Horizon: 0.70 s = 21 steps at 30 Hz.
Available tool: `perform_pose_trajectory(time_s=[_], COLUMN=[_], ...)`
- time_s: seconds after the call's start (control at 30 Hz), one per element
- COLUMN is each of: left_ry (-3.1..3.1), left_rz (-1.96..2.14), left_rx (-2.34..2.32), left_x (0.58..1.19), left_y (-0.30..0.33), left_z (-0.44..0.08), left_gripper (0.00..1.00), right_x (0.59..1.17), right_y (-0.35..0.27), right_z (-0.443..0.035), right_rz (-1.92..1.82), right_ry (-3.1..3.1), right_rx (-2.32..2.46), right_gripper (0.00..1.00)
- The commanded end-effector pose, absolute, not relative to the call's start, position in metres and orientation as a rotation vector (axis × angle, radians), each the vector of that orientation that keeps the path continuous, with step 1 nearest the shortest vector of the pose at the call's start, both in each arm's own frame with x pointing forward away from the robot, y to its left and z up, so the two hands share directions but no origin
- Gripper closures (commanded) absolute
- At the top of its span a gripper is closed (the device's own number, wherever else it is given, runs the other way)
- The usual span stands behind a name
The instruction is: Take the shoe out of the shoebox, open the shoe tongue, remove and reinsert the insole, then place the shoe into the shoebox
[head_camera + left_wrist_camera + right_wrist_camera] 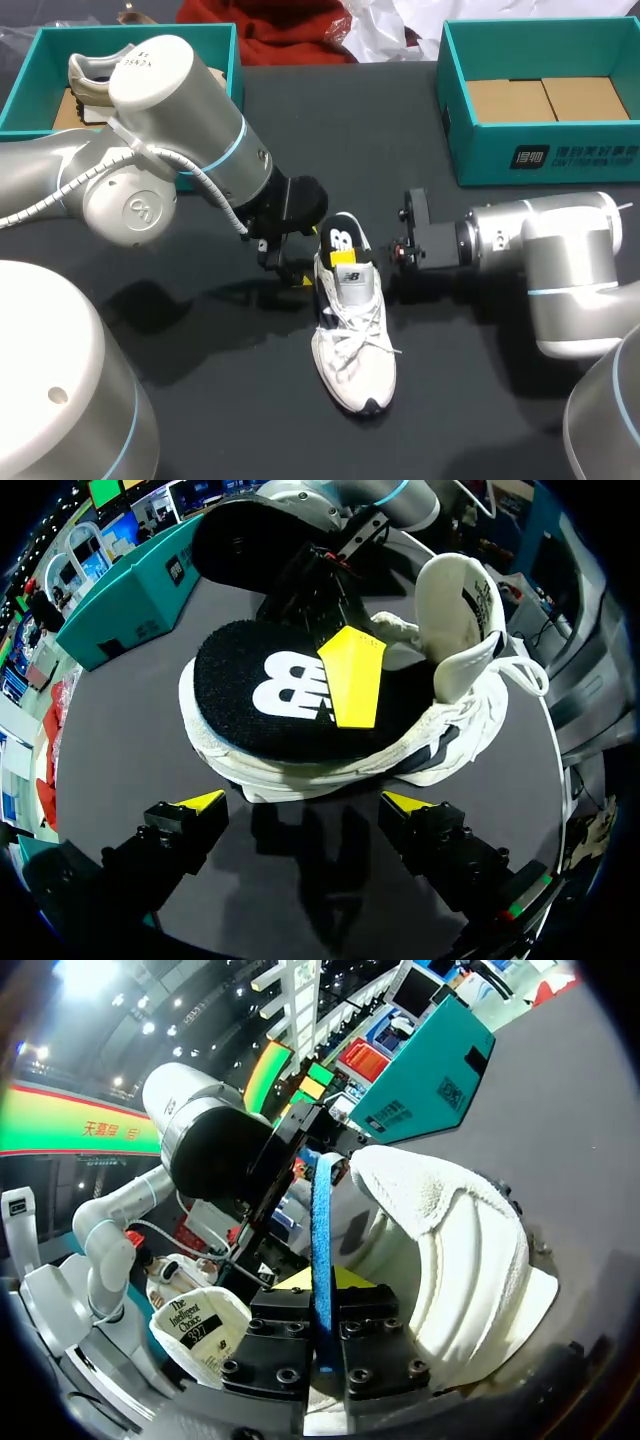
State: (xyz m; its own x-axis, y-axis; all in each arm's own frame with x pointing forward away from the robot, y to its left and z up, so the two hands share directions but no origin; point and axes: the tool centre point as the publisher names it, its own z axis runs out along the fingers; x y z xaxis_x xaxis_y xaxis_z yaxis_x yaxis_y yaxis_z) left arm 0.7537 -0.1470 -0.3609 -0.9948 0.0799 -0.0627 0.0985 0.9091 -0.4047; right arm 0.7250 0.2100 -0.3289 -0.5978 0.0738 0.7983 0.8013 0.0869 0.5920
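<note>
A white sneaker (pixel 352 345) lies on the black table with its toe toward me. Its black insole (pixel 342 240), marked with a white logo, sticks up out of the heel opening. My right gripper (pixel 349 259) is shut on the insole's edge. In the right wrist view the insole's blue edge (pixel 322 1220) runs straight up from between the right gripper (pixel 325 1345), beside the white shoe tongue (pixel 450 1250). My left gripper (pixel 298 272) stands open just left of the heel. In the left wrist view the left gripper (pixel 305 802) has the shoe (pixel 450 730) and insole (pixel 250 690) ahead of it, untouched.
A teal shoebox (pixel 215 45) at the back left holds another shoe (pixel 95 80). A second teal shoebox (pixel 460 120) at the back right shows only its cardboard bottom. Red cloth (pixel 290 30) and white paper (pixel 400 25) lie between the boxes.
</note>
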Motion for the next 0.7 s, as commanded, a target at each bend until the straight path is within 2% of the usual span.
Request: perform_pose_trajectory(time_s=[0.03, 0.1, 0.17, 0.27, 0.6, 0.7], left_ry=[3.024, 3.024, 3.024, 3.024, 3.024, 3.024], left_rz=[-0.643, -0.643, -0.643, -0.643, -0.643, -0.643], left_rx=[0.142, 0.142, 0.142, 0.142, 0.142, 0.142], left_x=[0.754, 0.754, 0.754, 0.754, 0.754, 0.754], left_y=[-0.148, -0.148, -0.148, -0.148, -0.148, -0.148], left_z=[-0.362, -0.362, -0.362, -0.362, -0.362, -0.362], left_gripper=[0.00, 0.00, 0.00, 0.00, 0.00, 0.00], right_x=[0.716, 0.719, 0.723, 0.728, 0.746, 0.753], right_y=[0.212, 0.214, 0.215, 0.215, 0.210, 0.207], right_z=[-0.326, -0.323, -0.320, -0.315, -0.298, -0.297], right_rz=[-1.589, -1.590, -1.593, -1.603, -1.621, -1.624], right_ry=[-1.785, -1.796, -1.807, -1.829, -1.883, -1.888], right_rx=[-0.874, -0.865, -0.855, -0.841, -0.823, -0.822], right_gripper=[1.00, 0.97, 0.81, 0.70, 0.71, 0.75])
